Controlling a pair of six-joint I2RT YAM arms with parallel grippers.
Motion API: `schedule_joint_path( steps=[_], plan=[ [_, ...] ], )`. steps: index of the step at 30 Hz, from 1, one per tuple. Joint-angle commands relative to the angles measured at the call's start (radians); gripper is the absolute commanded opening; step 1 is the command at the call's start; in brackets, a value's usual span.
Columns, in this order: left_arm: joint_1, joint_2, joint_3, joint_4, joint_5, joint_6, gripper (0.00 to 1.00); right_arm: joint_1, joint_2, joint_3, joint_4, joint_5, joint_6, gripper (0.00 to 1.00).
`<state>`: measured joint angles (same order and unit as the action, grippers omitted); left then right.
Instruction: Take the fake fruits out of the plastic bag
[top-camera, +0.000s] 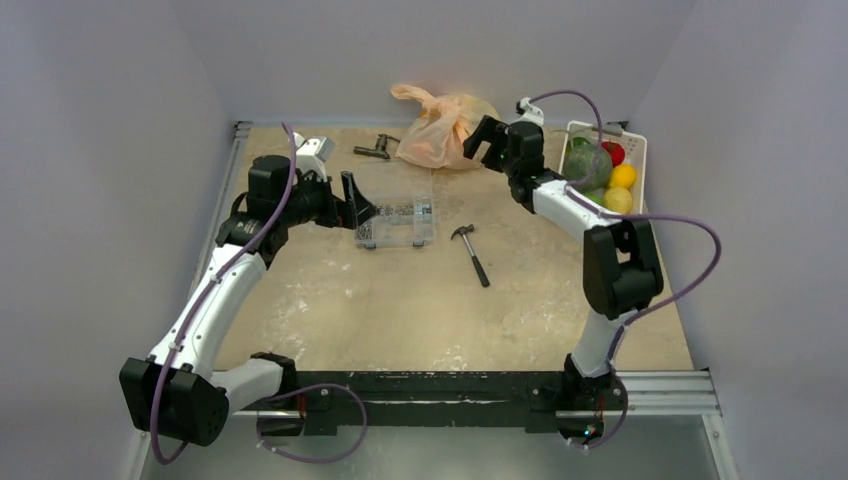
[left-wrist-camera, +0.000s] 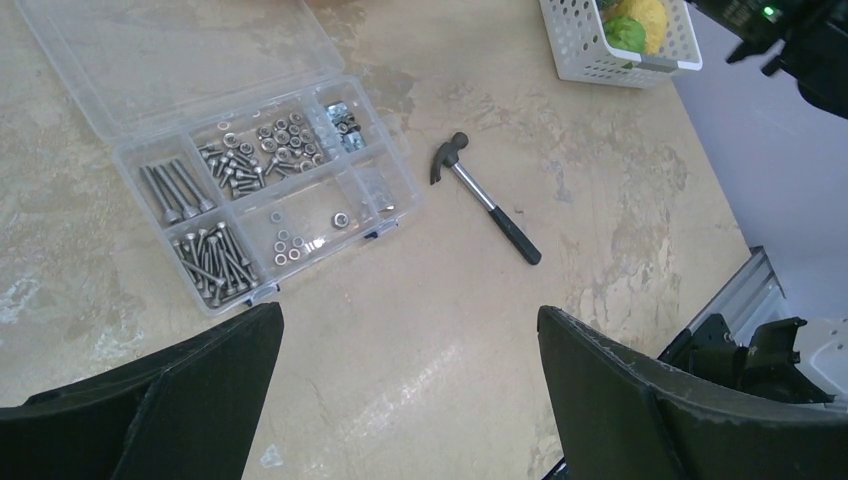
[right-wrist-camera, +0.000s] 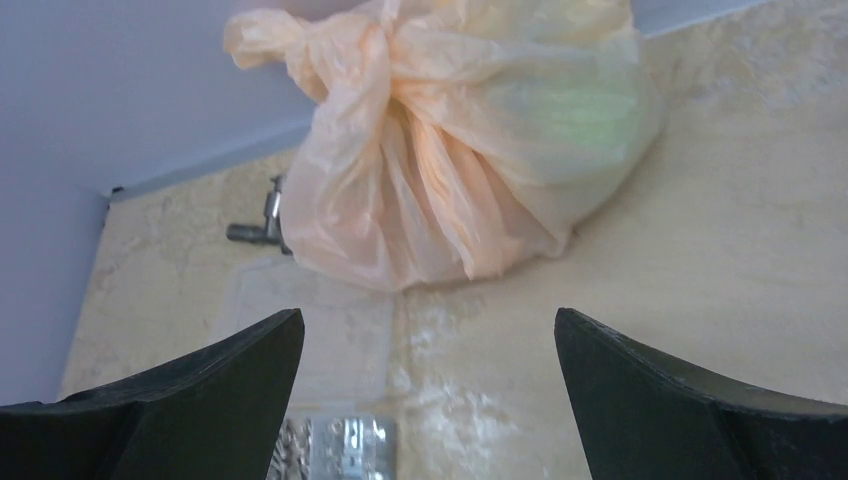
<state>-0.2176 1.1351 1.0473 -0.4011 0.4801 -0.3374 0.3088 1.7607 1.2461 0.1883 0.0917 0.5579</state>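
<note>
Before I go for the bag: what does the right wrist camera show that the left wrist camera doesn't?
Right wrist only: the plastic bag, knotted at the top, a green shape showing faintly through it, likely a fruit, and a metal tool behind its left side. Left wrist only: the hammer and a corner of the white basket. Both: the clear parts box, the table, and open jaws holding nothing, on the left gripper and the right gripper.
</note>
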Motion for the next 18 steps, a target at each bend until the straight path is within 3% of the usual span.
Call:
schedule_joint_path(
  steps=[1, 10, 16, 18],
  plan=[
    [-0.006, 0.002, 0.031, 0.056, 0.041, 0.032, 0.99, 0.003, 0.151, 0.191, 0.152, -0.042, 0.051, 0.99],
    [-0.006, 0.032, 0.042, 0.059, 0.056, 0.029, 1.00, 0.008, 0.457, 0.527, 0.198, -0.114, 0.052, 0.99],
    [-0.006, 0.048, 0.046, 0.055, 0.051, 0.031, 0.98, 0.038, 0.621, 0.778, 0.025, 0.036, 0.064, 0.99],
    [-0.006, 0.052, 0.045, 0.053, 0.047, 0.034, 0.97, 0.046, 0.686, 0.887, -0.055, 0.103, 0.067, 0.89]
  ],
)
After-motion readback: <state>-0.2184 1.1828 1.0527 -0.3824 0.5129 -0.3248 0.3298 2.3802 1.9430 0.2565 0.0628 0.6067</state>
